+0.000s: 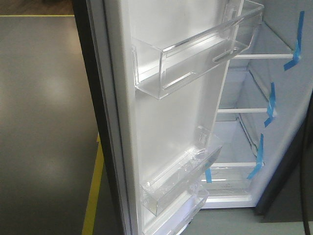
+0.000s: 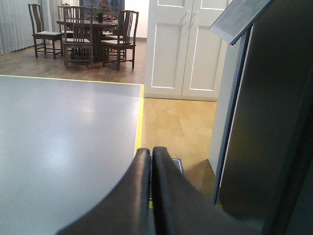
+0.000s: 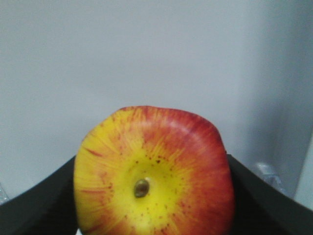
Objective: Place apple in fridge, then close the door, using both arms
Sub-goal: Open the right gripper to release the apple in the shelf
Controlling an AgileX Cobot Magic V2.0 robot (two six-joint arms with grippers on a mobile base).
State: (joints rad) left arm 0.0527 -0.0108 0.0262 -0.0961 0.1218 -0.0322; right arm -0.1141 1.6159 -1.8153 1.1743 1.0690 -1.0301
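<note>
The jaws of the right gripper (image 3: 151,198) stand spread as wide as the apple (image 3: 154,166) and press on it from either side; the dark fingers (image 3: 34,200) show in the lower corners of the right wrist view, with the fruit filling the gap between them; its dimpled end faces the camera, yellow around the small brown pit and streaked into red toward the right and upper edge; behind it is a plain pale surface, and I cannot tell what that surface is.

The jaws of the left gripper (image 2: 151,152) are pressed flat together with nothing between them; they point out over a grey floor (image 2: 63,147) edged by a yellow line (image 2: 139,117); beyond lie wooden boards (image 2: 176,122), white cupboard doors (image 2: 183,49), and a dining table (image 2: 88,22) with chairs (image 2: 120,36) far back; just to their right rises the dark grey outer face of the door (image 2: 279,122).

In the front view the door stands swung open, its white inner face toward the camera, carrying an upper clear bin (image 1: 195,54) and a lower clear bin (image 1: 181,181); past it the fridge (image 1: 288,127) shows white shelves (image 1: 264,56) and blue tape strips (image 1: 270,103).
</note>
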